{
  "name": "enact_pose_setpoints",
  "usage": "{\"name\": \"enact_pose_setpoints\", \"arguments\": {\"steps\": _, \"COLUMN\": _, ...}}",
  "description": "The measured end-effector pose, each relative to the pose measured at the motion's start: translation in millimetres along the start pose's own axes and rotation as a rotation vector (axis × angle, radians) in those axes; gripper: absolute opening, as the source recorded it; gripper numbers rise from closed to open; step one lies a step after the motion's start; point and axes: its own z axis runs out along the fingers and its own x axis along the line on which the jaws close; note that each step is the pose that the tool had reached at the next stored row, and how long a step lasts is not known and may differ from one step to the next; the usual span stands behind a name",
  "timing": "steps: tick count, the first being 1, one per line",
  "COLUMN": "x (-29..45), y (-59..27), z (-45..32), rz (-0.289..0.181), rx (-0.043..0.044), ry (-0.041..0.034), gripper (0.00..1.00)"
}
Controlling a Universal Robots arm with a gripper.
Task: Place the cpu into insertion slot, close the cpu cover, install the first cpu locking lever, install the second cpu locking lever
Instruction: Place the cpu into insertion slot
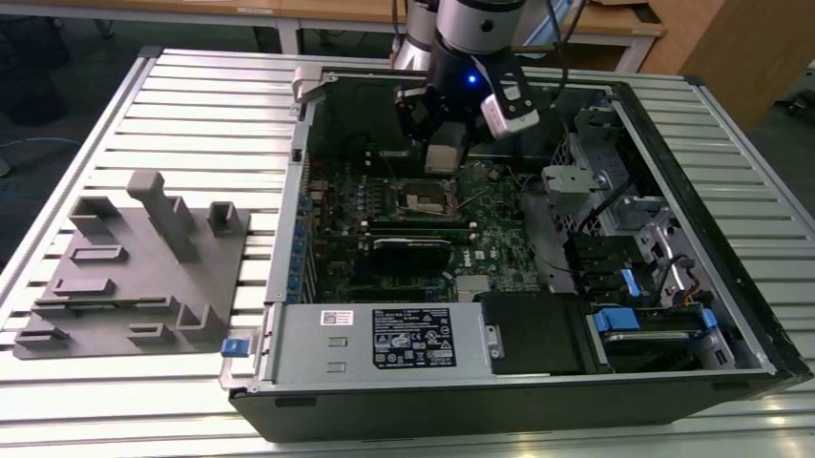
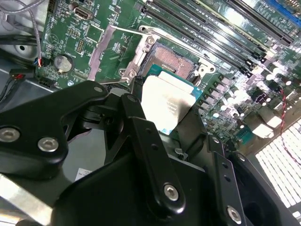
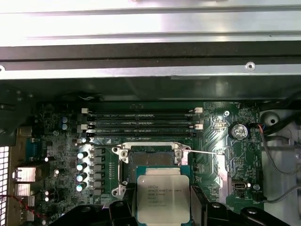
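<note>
First step in hand: the claw [image 3: 162,212], closed on the cpu [image 3: 162,195], holds it just short of the open socket [image 3: 151,159], at its twelve o'clock in the exterior view. Seating likely needs square alignment.

**Lighting in three views of the open computer case [image 1: 510,415].**
In the exterior view, even light from above is recorded. The ribbed desk [image 1: 114,105] is rendered pale and bright, while the case interior is left dim. The deepest shadow is cast along the case's far inner wall, and a small blue lamp [image 1: 474,79] is lit on the arm. In the second wrist view, the cpu [image 2: 169,101] is washed almost white by glare, and a pale grille [image 2: 282,165] beyond the board is burnt out. In the first wrist view, the case rim [image 3: 150,70] is brightly lit, the wall beneath it is shadowed, and a soft sheen is carried by the cpu lid.
</note>
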Motion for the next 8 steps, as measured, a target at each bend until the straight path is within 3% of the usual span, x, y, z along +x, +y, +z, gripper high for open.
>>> {"name": "enact_pose_setpoints", "arguments": {"steps": 8, "x": 0.3, "y": -0.7, "z": 8.1, "rz": 0.000, "rx": 0.0000, "ry": -0.0015, "gripper": 0.54}}
